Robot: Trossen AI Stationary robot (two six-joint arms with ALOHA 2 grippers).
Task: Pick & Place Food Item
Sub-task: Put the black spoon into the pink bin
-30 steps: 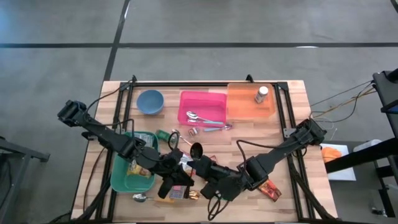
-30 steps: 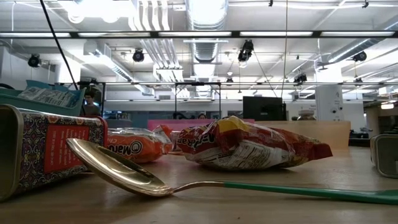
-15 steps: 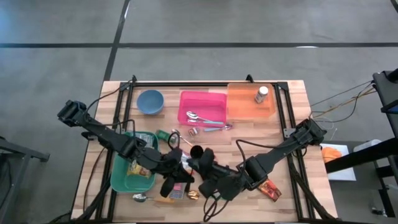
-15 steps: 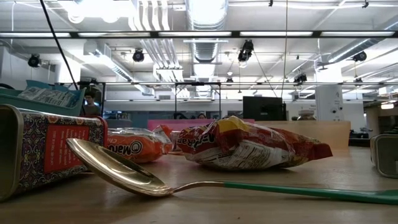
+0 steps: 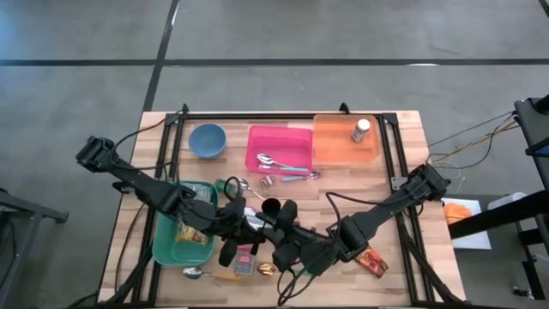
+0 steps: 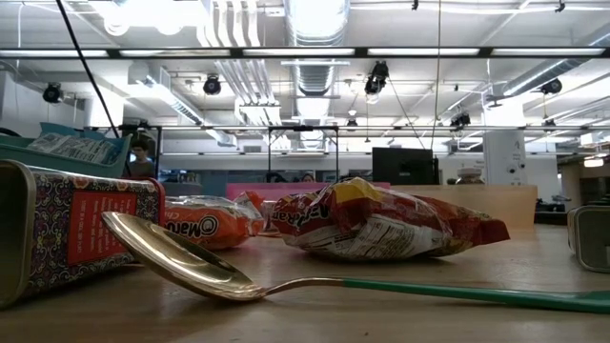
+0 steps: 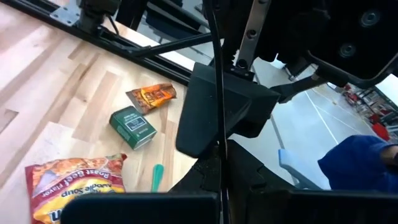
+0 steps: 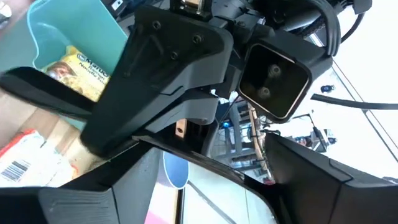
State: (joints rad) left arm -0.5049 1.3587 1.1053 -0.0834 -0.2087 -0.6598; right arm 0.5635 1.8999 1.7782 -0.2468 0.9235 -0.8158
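Release, seemingly, beside the green bin [image 5: 163, 247]: right gripper [image 5: 276, 216] jaws apart, left gripper [image 5: 232, 236] jaws together; next, parting cleanly.

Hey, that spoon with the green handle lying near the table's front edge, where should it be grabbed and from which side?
Take the green-handled spoon by its green handle, coming straight down from above with the end effector's fingers across the handle's narrow width. It lies flat on the table with its bowl facing up. The thin, straight handle probably pinches cleanly, while the wide curved bowl would likely slip.
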